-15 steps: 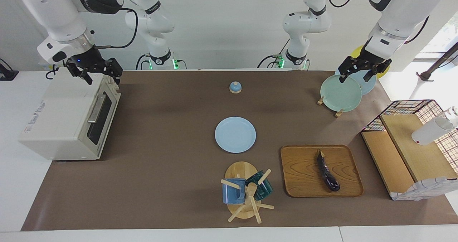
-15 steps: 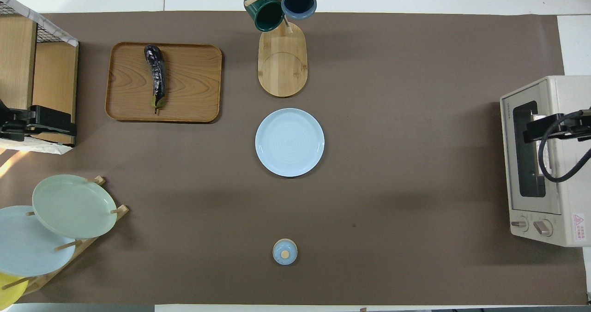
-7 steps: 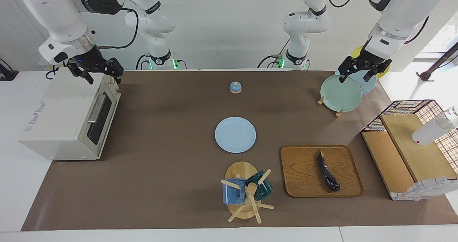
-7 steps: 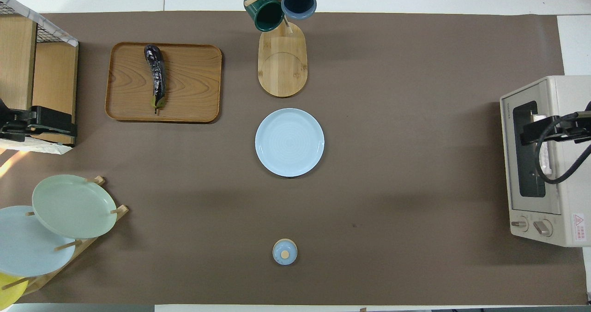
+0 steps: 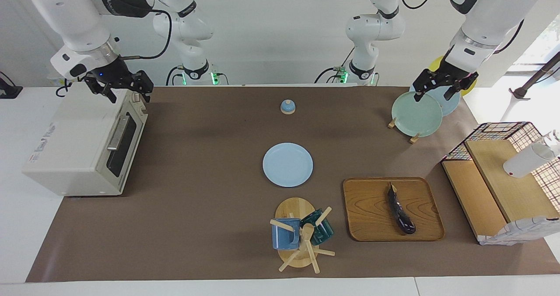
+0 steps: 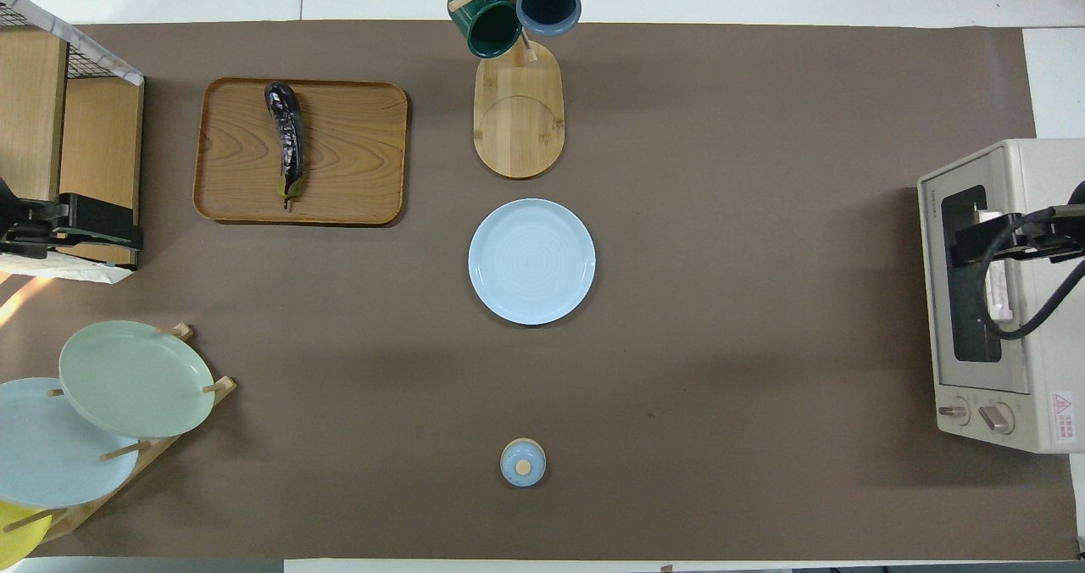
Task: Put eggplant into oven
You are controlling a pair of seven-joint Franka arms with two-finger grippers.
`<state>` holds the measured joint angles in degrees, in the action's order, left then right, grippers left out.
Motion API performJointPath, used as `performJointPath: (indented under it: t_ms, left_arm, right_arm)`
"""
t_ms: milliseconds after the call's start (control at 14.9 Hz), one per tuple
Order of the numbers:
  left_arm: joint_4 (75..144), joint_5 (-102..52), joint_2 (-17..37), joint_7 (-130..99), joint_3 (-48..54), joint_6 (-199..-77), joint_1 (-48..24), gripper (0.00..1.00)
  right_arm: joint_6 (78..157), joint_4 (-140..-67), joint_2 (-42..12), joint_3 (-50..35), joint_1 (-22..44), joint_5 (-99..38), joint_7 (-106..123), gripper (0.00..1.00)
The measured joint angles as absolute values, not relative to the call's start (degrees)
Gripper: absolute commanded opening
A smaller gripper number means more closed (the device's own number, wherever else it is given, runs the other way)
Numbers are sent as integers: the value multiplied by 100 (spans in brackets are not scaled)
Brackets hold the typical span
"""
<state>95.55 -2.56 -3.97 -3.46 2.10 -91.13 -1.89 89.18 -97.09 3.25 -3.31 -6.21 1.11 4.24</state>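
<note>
Eggplant lies flat on the wooden tray, untouched, stem tip pointing toward the robots. Landmark = that tray, which sits toward my left arm's end of the counter.

Beside the tray, toward the right arm's end: mug tree with a blue mug and a dark green mug. Light blue plate sits nearer to the robots than the mug tree, mid counter. Small blue bell is nearer still to the robots, well apart from the tray.

Plate rack with a green plate and a pale blue plate is nearer to the robots than the tray, at the left arm's end. Wire-and-wood shelf stands just beside the tray, at the counter's edge on the left arm's end.

Oven is well apart from the tray, at the right arm's end of the counter, door closed, handle and knobs on its front.

My left tool hangs between the plate rack and the shelf, jaws released, holding nothing. My right tool hangs over the oven's top edge near its front, jaws also released, empty. Neither is anywhere near the eggplant.
</note>
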Motion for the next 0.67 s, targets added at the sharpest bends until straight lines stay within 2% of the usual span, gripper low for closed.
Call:
performJointPath:
  t_ms: [402,535,602,669]
  left_arm:
    - [9602,-256,-1,-346,267,-9601,-210,100]
    - [9612,-256,298,-346,269,-9932,-213,100]
    - [9611,-256,476,-346,270,-10110,-215,100]
    - [9609,-256,678,-346,271,-10321,-221,100]
  right_arm:
    - [8917,-9707,362,-337,-481,111,424,100]
    - [8918,-9711,388,-330,-492,111,441,22]
    - [8918,-9734,400,-321,-495,112,472,3]
    - [8918,-9785,416,-313,-501,113,497,0]
